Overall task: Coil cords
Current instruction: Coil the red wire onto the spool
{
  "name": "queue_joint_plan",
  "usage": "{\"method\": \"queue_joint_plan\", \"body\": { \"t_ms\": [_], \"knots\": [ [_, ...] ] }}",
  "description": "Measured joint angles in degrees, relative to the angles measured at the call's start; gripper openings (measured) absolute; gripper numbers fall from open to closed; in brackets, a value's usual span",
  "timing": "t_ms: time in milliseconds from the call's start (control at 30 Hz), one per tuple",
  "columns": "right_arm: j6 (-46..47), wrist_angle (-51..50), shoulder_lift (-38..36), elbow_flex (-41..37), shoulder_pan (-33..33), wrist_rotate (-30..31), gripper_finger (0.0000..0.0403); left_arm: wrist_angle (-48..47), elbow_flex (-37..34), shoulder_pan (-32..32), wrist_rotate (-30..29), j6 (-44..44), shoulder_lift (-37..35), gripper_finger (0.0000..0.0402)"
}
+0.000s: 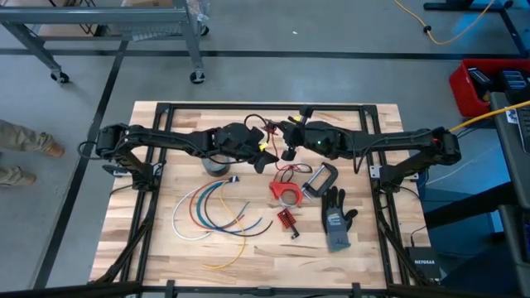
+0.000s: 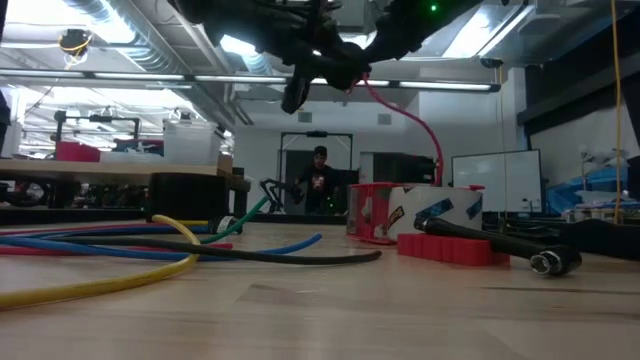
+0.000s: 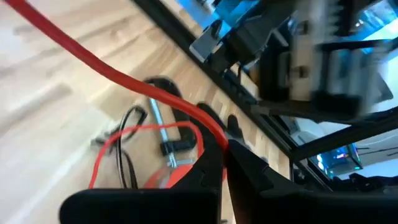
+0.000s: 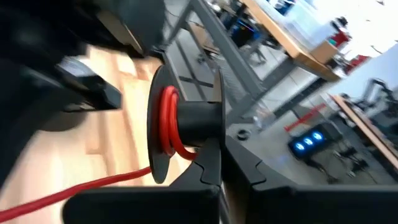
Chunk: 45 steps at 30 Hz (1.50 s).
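A wooden worktop (image 1: 166, 257) seen from above, with two dark robot arms meeting near its far middle.

Writing: a black box at the near right corner reads "NETGEAR" (image 1: 424, 261).

On the left half lies a fan of loose curved cords (image 1: 217, 213): one white, one blue, one red, one green, one yellow, and a dark one that shows better in the low view. A dark cylindrical container (image 1: 215, 165) stands beside the left arm.

The left gripper (image 3: 225, 148) hovers above the middle, clenched on a red cord (image 3: 106, 64) that runs taut across its wrist view. The right gripper (image 4: 221, 163), just beside it, grasps a black spool (image 4: 186, 121) with red cord wound round its core, which the right wrist view shows best.

Right of centre lie a red tape dispenser (image 1: 284, 191), a clamp (image 1: 320, 179), a small red ribbed block (image 1: 286, 218) and one grey-and-black glove (image 1: 335, 219).

The low view alone shows a person (image 2: 318, 180) standing far off in the room.
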Motion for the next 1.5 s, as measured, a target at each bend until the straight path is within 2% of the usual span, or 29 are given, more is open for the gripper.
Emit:
{"method": "queue_joint_plan", "body": {
  "t_ms": [167, 467, 633, 733, 1133, 1367, 1500],
  "knots": [
    [0.5, 0.1, 0.0, 0.0, -0.1, -3.6, 0.0003, -0.5, 0.0, 1.0, -0.3, -1.6, 0.0, 0.0001],
    [-0.1, -1.6, 2.3, 0.0, 0.0, -3.8, 0.0003, 1.6, 0.0, 1.5, -2.0, -0.5, 0.0, 0.0001],
    [1.0, 0.4, 2.6, 0.0, 0.0, -3.9, 0.0003, -2.2, 0.0, 1.4, -5.9, 1.0, 0.0, 0.0001],
    [2.2, 1.9, 2.6, 0.0, 0.0, -3.3, 0.0003, -3.1, 0.0, 1.5, -8.3, 1.0, 0.0, 0.0001],
    [1.8, 0.6, 2.6, 0.0, 0.0, -0.2, 0.0003, 4.1, 0.0, 1.5, -8.8, -0.5, -0.1, 0.0001],
    [2.2, 0.5, 2.2, 0.0, 0.0, -0.2, 0.0003, 0.3, 0.0, 1.2, -10.4, 2.3, -0.1, 0.0001],
    [4.0, -0.2, 1.5, 0.0, 0.0, -0.2, 0.0003, -1.2, 0.0, 0.5, -13.2, 5.7, -0.1, 0.0001]
  ]
}}
